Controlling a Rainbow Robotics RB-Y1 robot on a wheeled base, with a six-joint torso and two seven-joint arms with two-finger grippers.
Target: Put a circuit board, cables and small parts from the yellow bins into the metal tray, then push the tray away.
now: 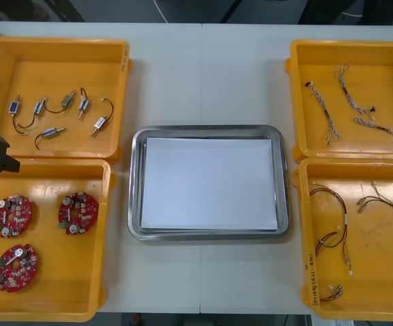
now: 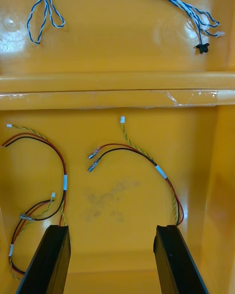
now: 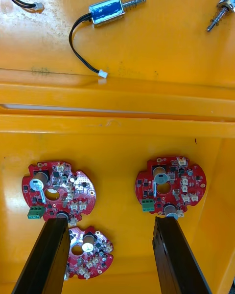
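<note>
We see three round red circuit boards point(image 1: 13, 212) with silver and green parts in the near left yellow bin point(image 1: 53, 285), left gripper point(image 3: 111, 223) wide above them, right gripper point(image 2: 113, 228) wide above red and yellow cables point(image 2: 160, 172).

Light table point(image 1: 203, 61), seam down its middle, dark floor point(image 1: 115, 8) beyond far edge

The tray point(image 1: 134, 183) sits on the table point(image 1: 203, 68) between two left bins point(image 1: 47, 51) and two right bins point(image 1: 386, 258).
</note>
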